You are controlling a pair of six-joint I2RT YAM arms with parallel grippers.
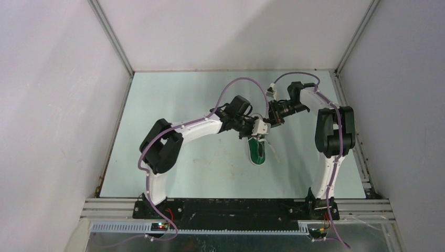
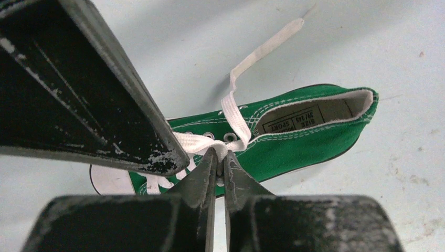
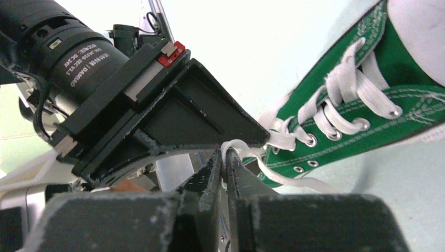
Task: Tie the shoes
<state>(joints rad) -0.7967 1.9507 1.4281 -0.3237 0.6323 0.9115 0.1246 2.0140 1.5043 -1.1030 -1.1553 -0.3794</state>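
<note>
Label inside the sneaker reads "SIZE" and "SPORT"; its digits are unclear. Black motor on the left arm reads "DAMIAO" and "DM-J4310-2EC".

Small green canvas sneaker, white toe cap and sole, upright on the table, long white laces untied

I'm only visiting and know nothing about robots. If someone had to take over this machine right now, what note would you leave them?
Left gripper: jaws closed, pinching the laces by the top eyelets of the sneaker.
Right gripper: jaws closed too, with a bit of white lace apparently caught at their tips, close against the left gripper.
Sneaker: on the table, mid-field, under both grippers. One lace end trails loose on the table.
Done: each gripper has hold of lace. No knot or bow is visible.
Left: the whole tie, meaning cross the laces, form the loops and pull tight.
</note>
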